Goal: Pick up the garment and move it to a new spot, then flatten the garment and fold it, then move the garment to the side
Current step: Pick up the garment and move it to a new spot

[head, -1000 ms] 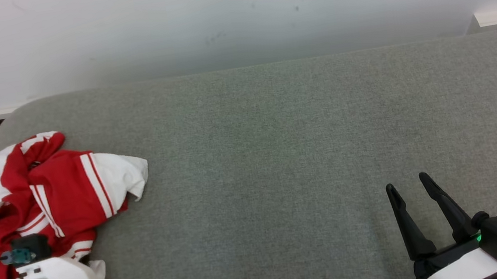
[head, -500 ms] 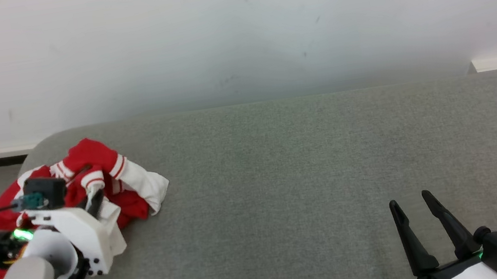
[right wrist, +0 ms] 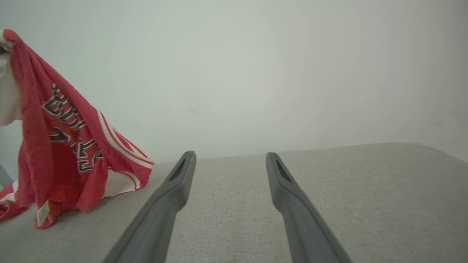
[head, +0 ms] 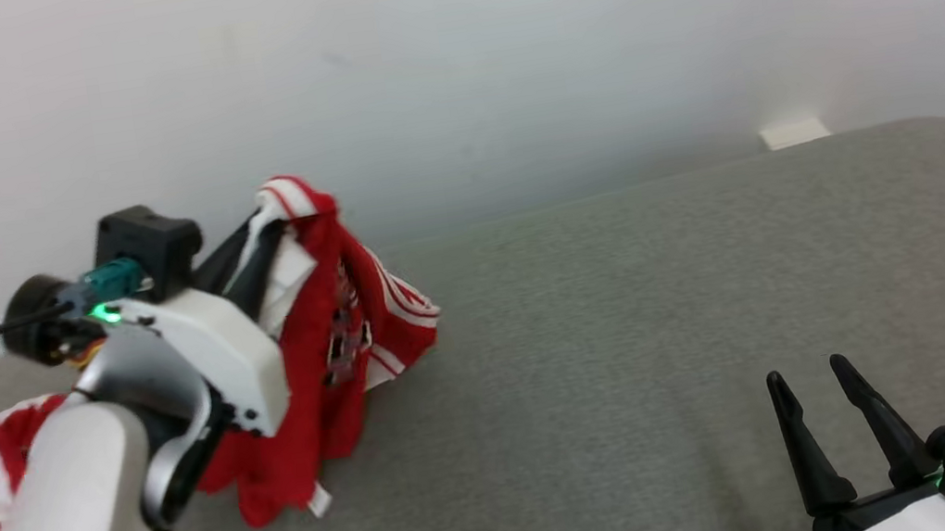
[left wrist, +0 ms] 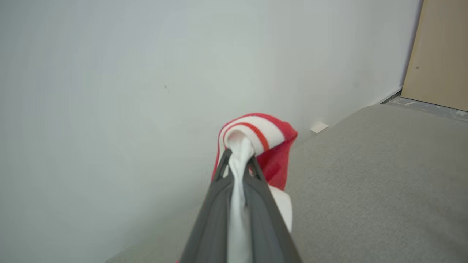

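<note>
Garment (head: 326, 353) hoisted higher than before, left gripper (left wrist: 237, 160) pinching it, right gripper (head: 808, 372) spread apart

fingers (left wrist: 252, 171) pinching red-white garment (left wrist: 261, 140), grey surface (left wrist: 384, 182)

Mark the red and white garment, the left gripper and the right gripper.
Red and white fabric garment (head: 317, 382), head view, on its hanging red fold.
Left gripper (left wrist: 237, 155), two dark fingers, left wrist view, midway between fingertips pinching white cloth.
Right gripper (right wrist: 231, 154), two dark fingers, right wrist view, midway between spread fingertips.
</note>
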Available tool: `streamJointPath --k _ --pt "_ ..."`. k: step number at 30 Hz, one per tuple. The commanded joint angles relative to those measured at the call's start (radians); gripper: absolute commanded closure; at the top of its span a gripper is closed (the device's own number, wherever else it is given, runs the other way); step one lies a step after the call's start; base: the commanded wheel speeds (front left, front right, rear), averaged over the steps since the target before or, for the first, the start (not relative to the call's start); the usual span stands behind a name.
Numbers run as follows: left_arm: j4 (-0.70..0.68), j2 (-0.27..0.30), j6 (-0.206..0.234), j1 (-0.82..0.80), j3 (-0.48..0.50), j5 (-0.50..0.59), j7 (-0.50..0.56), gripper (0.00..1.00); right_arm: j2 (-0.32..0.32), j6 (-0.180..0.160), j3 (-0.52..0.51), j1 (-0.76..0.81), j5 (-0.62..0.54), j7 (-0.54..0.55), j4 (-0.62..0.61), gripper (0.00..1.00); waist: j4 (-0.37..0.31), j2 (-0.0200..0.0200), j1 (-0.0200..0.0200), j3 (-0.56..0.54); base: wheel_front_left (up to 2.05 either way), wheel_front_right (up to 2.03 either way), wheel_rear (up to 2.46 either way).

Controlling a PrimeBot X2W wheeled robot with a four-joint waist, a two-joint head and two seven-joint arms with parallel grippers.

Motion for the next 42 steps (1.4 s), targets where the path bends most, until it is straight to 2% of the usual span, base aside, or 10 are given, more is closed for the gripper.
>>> streamJointPath --k 1,6,11,15,20,21,22,30,35,42 --pt "-0.034 -0.015 0.002 -0.004 -0.006 -0.009 0.003 1.00 -0.002 0.000 -0.005 -0.008 -0.007 0.001 -0.004 0.00 -0.054 0.0000 0.0000 -0.007 0.00 0.00 0.00" --pt "-0.118 -0.082 0.011 -0.008 -0.030 -0.049 0.023 1.00 -0.002 0.000 -0.012 -0.016 -0.012 0.001 -0.003 0.00 -0.145 0.0000 0.0000 0.004 0.00 0.00 0.00" --pt "-0.107 -0.176 0.022 0.019 -0.086 -0.075 0.008 1.00 -0.002 0.000 -0.029 -0.025 -0.018 0.001 -0.003 0.00 -0.226 0.0000 0.0000 0.027 0.00 0.00 0.00" --pt "-0.017 -0.265 0.034 0.043 -0.145 -0.074 -0.037 1.00 -0.001 0.000 -0.031 -0.038 -0.011 0.001 -0.002 0.00 -0.278 0.0000 0.0000 0.056 0.00 0.00 0.00" --pt "0.171 -0.326 0.026 0.040 -0.220 -0.059 -0.123 0.99 -0.002 0.000 -0.016 -0.052 0.007 0.001 -0.007 0.00 -0.317 0.0000 0.0000 0.096 0.00 0.00 0.00" --pt "0.210 -0.335 0.024 0.038 -0.234 -0.066 -0.138 0.64 -0.002 0.000 -0.015 -0.055 0.009 0.001 -0.006 0.00 -0.320 0.0000 0.0000 0.102 0.00 0.00 0.00" --pt "0.247 -0.342 0.017 0.034 -0.252 -0.072 -0.151 0.00 -0.001 0.000 -0.013 -0.058 0.013 0.001 -0.004 0.00 -0.322 0.0000 0.0000 0.106 0.00 0.00 0.00" --pt "0.368 -0.354 -0.006 -0.023 -0.340 -0.131 -0.276 0.00 -0.002 0.000 -0.029 -0.053 -0.004 0.001 0.003 0.00 -0.267 0.0000 0.0000 0.101 0.00 0.00 0.00" --pt "0.345 -0.353 0.016 -0.037 -0.335 -0.156 -0.350 0.00 -0.010 0.000 -0.022 -0.041 -0.015 0.001 0.003 0.00 -0.189 0.0000 0.0000 0.071 0.00 0.00 0.00" --pt "0.287 -0.271 0.063 0.024 -0.273 -0.161 -0.450 0.00 -0.031 0.000 -0.025 -0.027 -0.020 0.001 -0.008 0.00 -0.083 0.0000 0.0000 0.039 0.00 0.00 0.00"
